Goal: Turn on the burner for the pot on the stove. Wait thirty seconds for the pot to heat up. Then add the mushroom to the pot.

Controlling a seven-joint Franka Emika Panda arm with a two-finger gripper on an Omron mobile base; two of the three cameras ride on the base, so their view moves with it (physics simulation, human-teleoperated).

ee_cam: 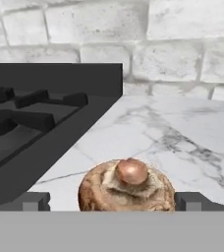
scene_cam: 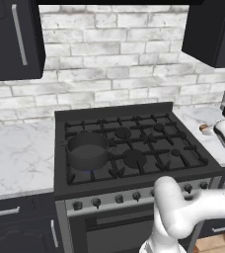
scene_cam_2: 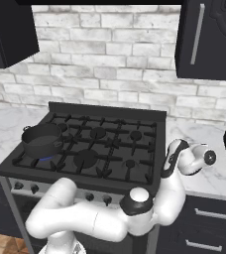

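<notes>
- Claw (ee_cam: 112,201) spread wide, empty, one dark fingertip either side of the mushroom (ee_cam: 127,186) in the hand view.
- Mushroom dead ahead of the claw, right of centre in the gap, touching neither fingertip as far as can be told; rounded, no clear long axis, stem stub up.
- Resting on the marble table (ee_cam: 182,133), just right of the stove (scene_cam: 134,148).
- Pot (scene_cam: 88,149) on the front-left grate, well apart from the claw, across the whole stove; small blue flame of the burner (scene_cam: 89,170) visible beneath it.
- Judged next: closing on the mushroom, then a long carry leftward to the pot.
- Left base view: mushroom a tiny brown lump beside the hand, plus pot and flame.
- Hand view: the fingertips' straddle, hidden from the base cameras.
</notes>
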